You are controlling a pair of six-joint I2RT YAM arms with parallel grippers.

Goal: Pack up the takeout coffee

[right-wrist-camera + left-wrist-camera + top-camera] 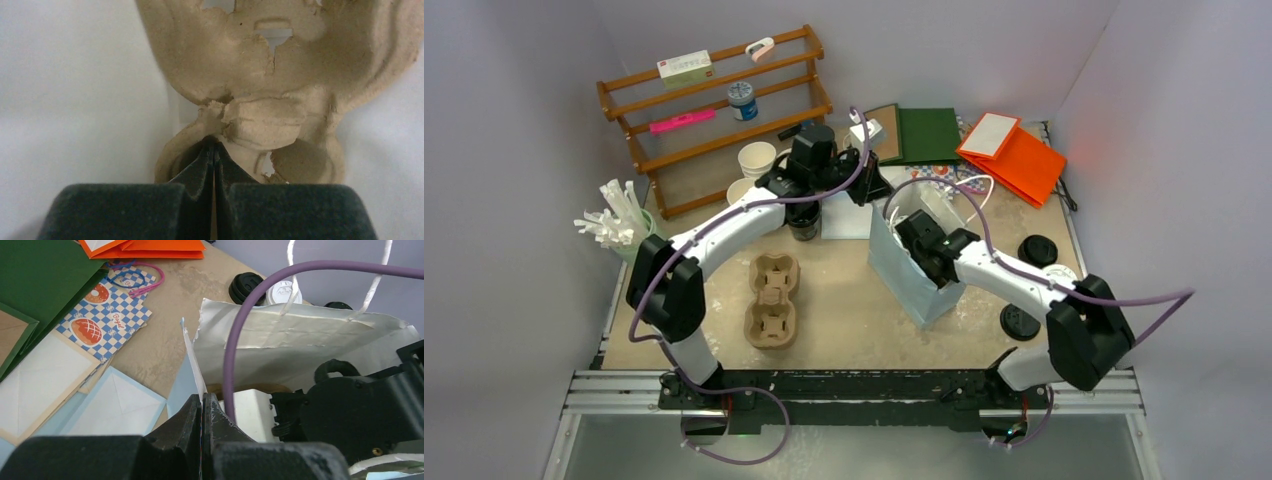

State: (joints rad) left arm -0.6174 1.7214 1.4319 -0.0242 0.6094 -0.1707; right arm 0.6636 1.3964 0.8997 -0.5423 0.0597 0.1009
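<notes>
One white lid lies outside the one pale paper bag [916,292], and both my grippers are clenched at that bag.
I count a single white lid at 3 o'clock on the worktop [844,325], between two black lids [1037,250] and apart from the bag. My left gripper [202,412] pinches the bag's rim at its 11 o'clock corner. My right gripper [214,150], inside the bag, grasps one pulp cup carrier [270,120]. A second carrier [772,300] lies at 8 o'clock. I can't read the lid's embossed writing or the script on the one checked doughnut-print bag [100,325].
</notes>
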